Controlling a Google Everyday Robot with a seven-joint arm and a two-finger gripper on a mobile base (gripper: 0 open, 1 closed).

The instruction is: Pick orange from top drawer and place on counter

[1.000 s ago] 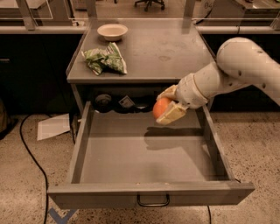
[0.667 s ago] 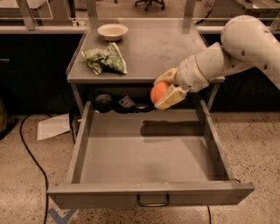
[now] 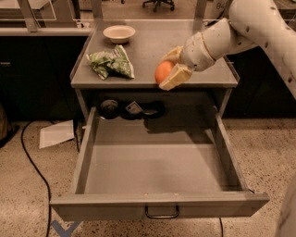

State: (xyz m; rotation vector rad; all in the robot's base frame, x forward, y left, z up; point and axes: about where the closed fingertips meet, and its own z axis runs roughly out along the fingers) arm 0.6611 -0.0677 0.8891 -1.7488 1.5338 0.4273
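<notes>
Room: a speckled stone floor point(image 3: 259, 152) in dim light, with dark cabinets behind and the foot of a wheeled chair point(image 3: 159, 3) at the top edge.
Floor, left: a black cable point(image 3: 34, 162) curves across it, a pale sheet of paper point(image 3: 55, 134) lies beside the cabinet, and blue tape point(image 3: 64, 227) shows near the bottom edge.
Worktop point(image 3: 148, 46): grey metal with raised side edges.
Worktop, left: a crumpled green bag point(image 3: 112, 65) lies near the front.
Worktop, back: a beige bowl point(image 3: 119, 33) stands upright, close behind the bag.
Top drawer point(image 3: 152, 166): pulled far out below the worktop, grey inside, with a dark loop handle point(image 3: 162, 213) on its front.
Drawer, back: dark items point(image 3: 132, 109) sit in shadow under the worktop; what they are is unclear.
Orange point(image 3: 163, 72): in the air, seen against the worktop's front edge right of the middle, above the back of the open drawer and to the right of the bag.
Pincer point(image 3: 169, 68): clamped on the orange, with one tan finger above the fruit and one below it.
Arm point(image 3: 249, 28): white, entering from the upper right and sloping down to the left over the worktop's right side.
</notes>
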